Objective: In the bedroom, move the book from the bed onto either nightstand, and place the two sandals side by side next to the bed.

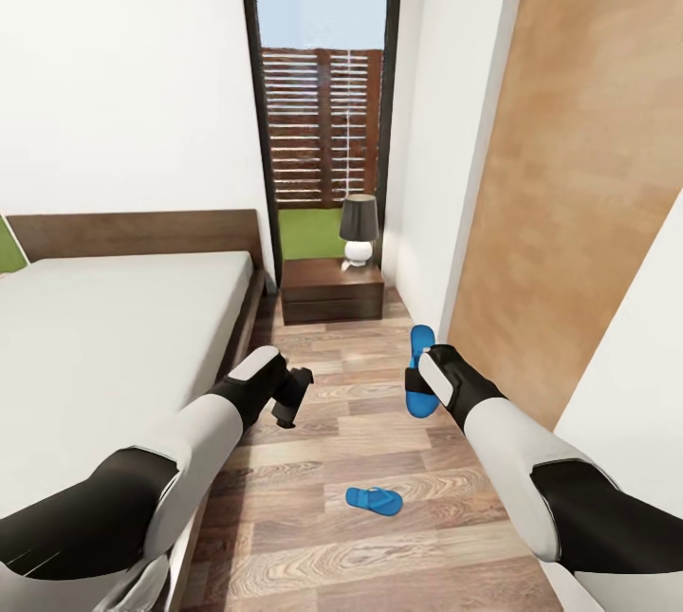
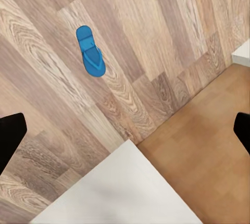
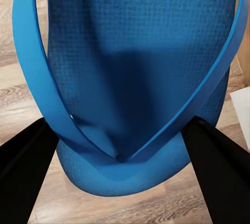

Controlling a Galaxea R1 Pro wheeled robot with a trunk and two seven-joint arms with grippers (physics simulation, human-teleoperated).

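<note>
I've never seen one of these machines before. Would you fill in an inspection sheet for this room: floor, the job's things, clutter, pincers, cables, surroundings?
Surface: wood-plank floor.
Job's things: one sandal lies flat on the floor; second sandal is at the right pincer, strap between its fingers; bed bare where visible; nightstand beside it; book nothing seen.
Clutter: lamp on the nightstand.
Pincers: left pincer open, empty; right, closure unclear.
Cables: nothing seen.
Surroundings: white walls, tall window, slatted fence.
</note>
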